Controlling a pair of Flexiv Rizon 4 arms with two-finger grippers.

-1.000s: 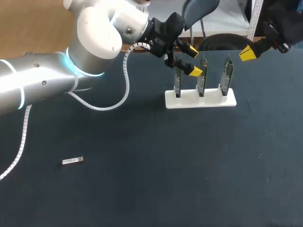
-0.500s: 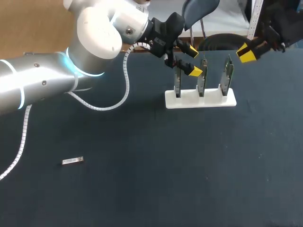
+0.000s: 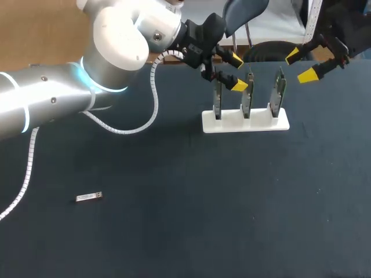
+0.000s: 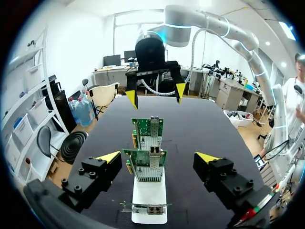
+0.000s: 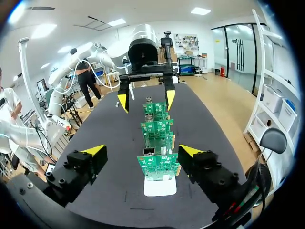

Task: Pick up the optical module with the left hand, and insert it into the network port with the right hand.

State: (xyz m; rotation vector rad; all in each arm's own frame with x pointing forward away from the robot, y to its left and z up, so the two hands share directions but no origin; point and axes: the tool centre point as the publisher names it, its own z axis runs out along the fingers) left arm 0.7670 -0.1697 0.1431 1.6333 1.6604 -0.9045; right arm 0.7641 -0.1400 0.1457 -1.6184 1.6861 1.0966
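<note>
Optical module (image 3: 88,197) lies flat on tabletop (image 3: 191,226), well apart from both hands. Left hand (image 3: 236,72) and right hand (image 3: 299,65) are spread wide and empty, one at either end of the card rack (image 3: 245,123).

Seen from high above and behind the robot, looking steeply down on the dark table (image 3: 185,231), wide enough to take in the card stand (image 3: 245,123) at 1 o'clock. From the left wrist, low and close, facing along the left gripper (image 4: 158,156) down the length of the card stand (image 4: 149,200), with the right gripper (image 4: 155,94) dead ahead at 12 o'clock. From the right wrist, the reverse angle: back over the same card stand (image 5: 160,187) toward the left gripper (image 5: 146,100) at 12 o'clock. Shared by all three: card stand, both grippers.
</note>
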